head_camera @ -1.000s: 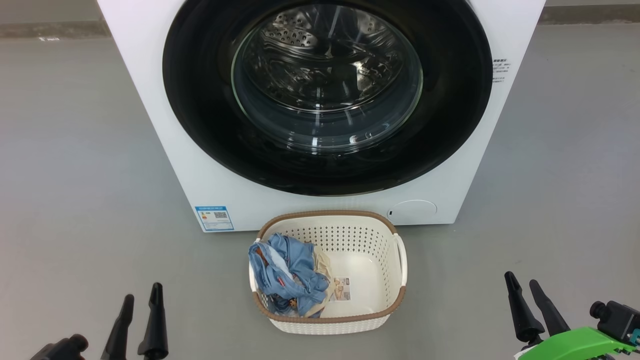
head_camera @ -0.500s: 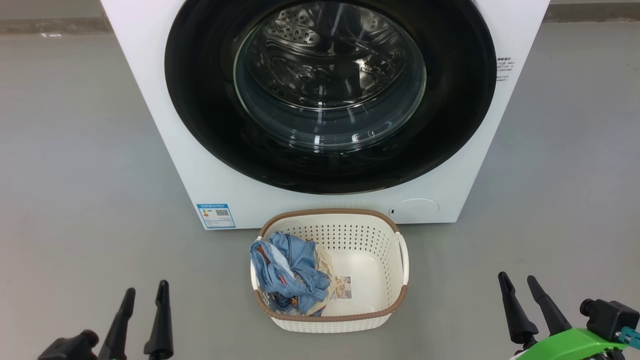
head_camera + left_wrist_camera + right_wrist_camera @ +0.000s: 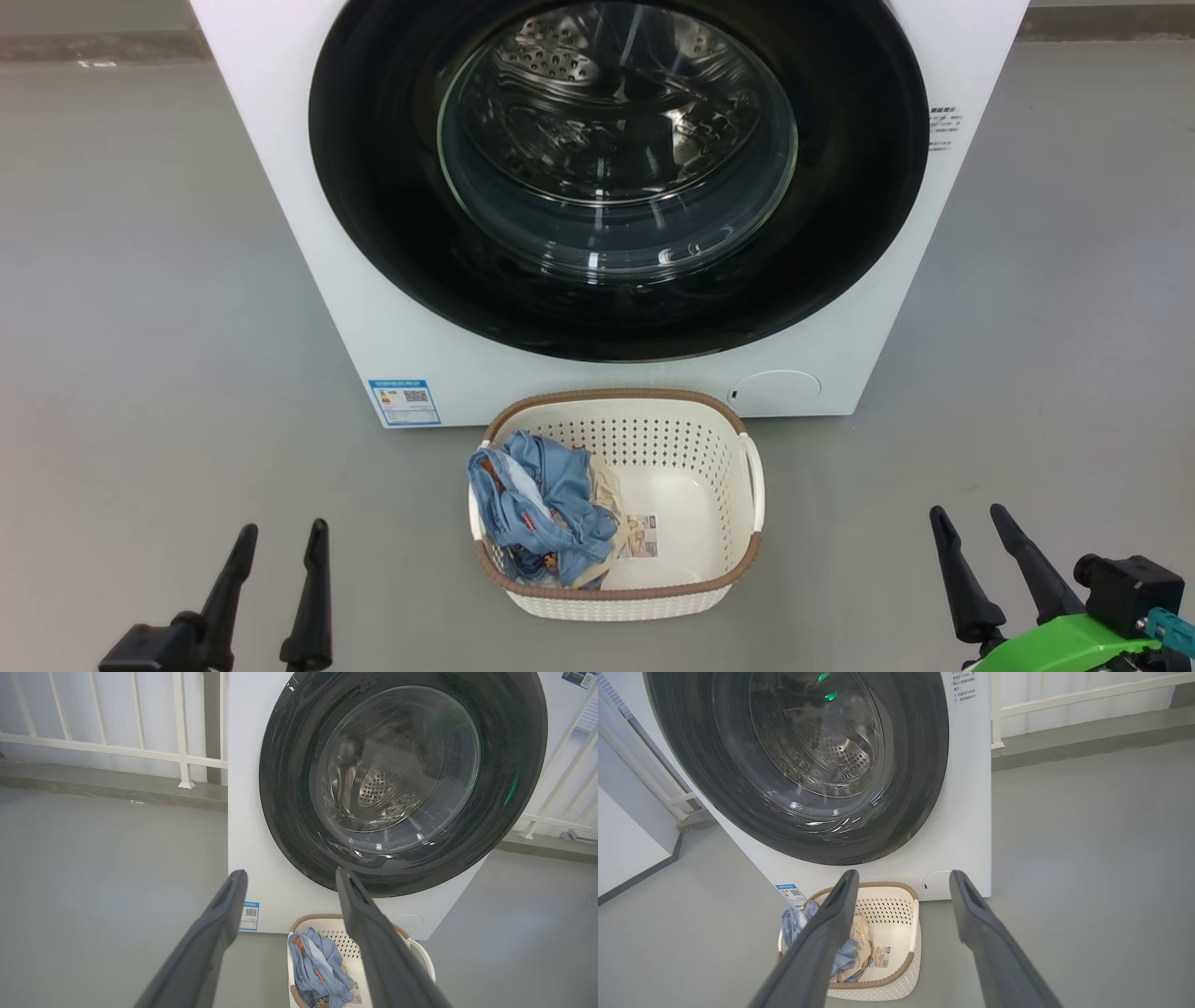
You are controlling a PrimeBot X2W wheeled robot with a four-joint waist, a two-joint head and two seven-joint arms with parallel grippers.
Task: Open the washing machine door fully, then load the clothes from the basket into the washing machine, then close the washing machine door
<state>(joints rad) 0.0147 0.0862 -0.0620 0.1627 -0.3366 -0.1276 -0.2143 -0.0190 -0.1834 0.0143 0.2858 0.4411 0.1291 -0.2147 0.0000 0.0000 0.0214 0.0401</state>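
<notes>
Door (image 3: 373, 187) is shut w/ clothes (image 3: 541, 509) in basket (image 3: 616, 590) at its foot, left gripper (image 3: 285, 525) & right gripper (image 3: 967, 511) wide & empty, so robot should prob. hook door's rim edge, swinging clear of basket.

Head view downward, wrist views forward from either side; shared basket (image 3: 607, 607)

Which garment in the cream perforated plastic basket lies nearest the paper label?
The cream-beige cloth piece, right beside the label; the light blue denim bundle lies further left.
</notes>
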